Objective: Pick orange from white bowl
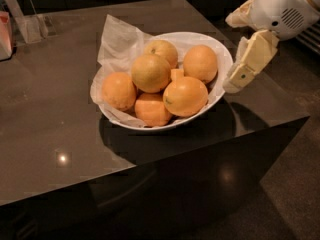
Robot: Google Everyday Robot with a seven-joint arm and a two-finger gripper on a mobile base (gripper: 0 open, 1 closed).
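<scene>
Beside the white bowl (165, 127) on its right, the open, empty gripper (235, 54) could bump it or grab a brighter fruit (185, 96), not the pale orange (150, 73).

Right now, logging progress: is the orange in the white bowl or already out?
In. The orange sits atop the other fruits inside the white bowl, untouched; the gripper hovers beside the bowl's rim.
</scene>
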